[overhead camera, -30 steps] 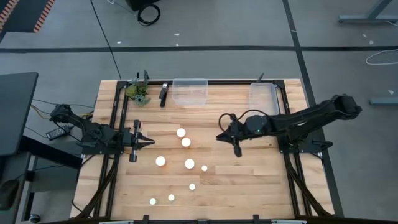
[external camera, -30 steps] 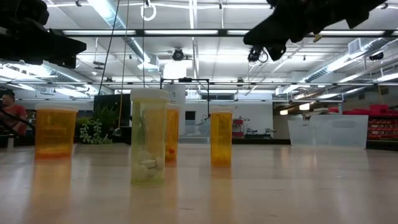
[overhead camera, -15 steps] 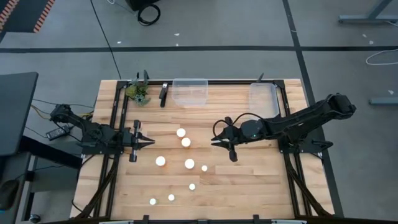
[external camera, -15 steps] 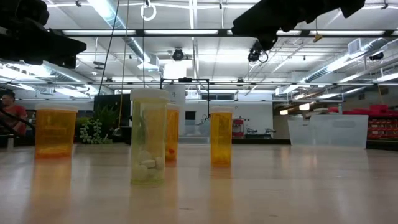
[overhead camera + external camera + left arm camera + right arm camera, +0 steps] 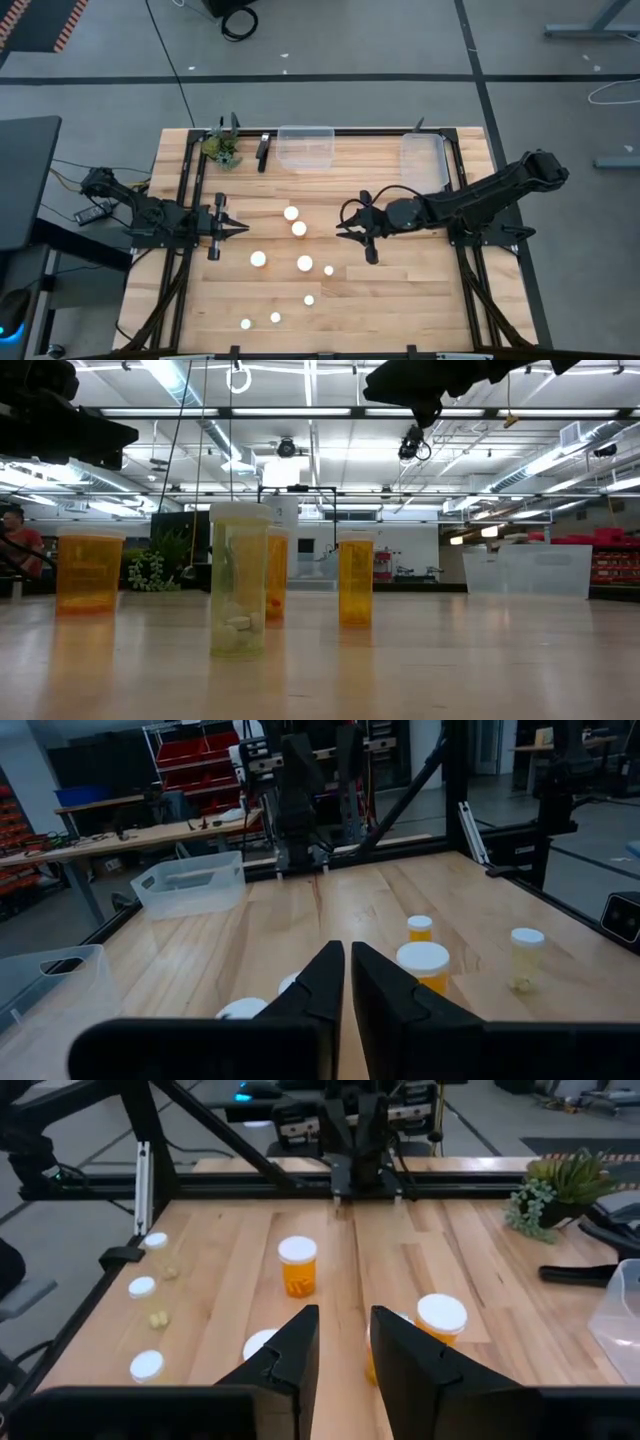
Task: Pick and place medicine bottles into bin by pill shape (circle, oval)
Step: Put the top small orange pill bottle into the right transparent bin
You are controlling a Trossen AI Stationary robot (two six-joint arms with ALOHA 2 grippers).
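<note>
Orange medicine bottles (image 5: 298, 229) on wooden table (image 5: 400, 300), right pincer (image 5: 342, 227) slightly spread above, left pincer (image 5: 243, 229) pressed together.

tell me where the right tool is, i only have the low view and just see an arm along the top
observer: in the high view the right tool hangs over mid-table, just right of the bottles, level with the nearest bottle.
operator: is it open
observer: yes, the right wrist view shows its fingers parted, with nothing between them.
operator: and the left tool
observer: the left tool sits at the left of the bottles, pointing at them; the left wrist view shows it shut and empty.
</note>
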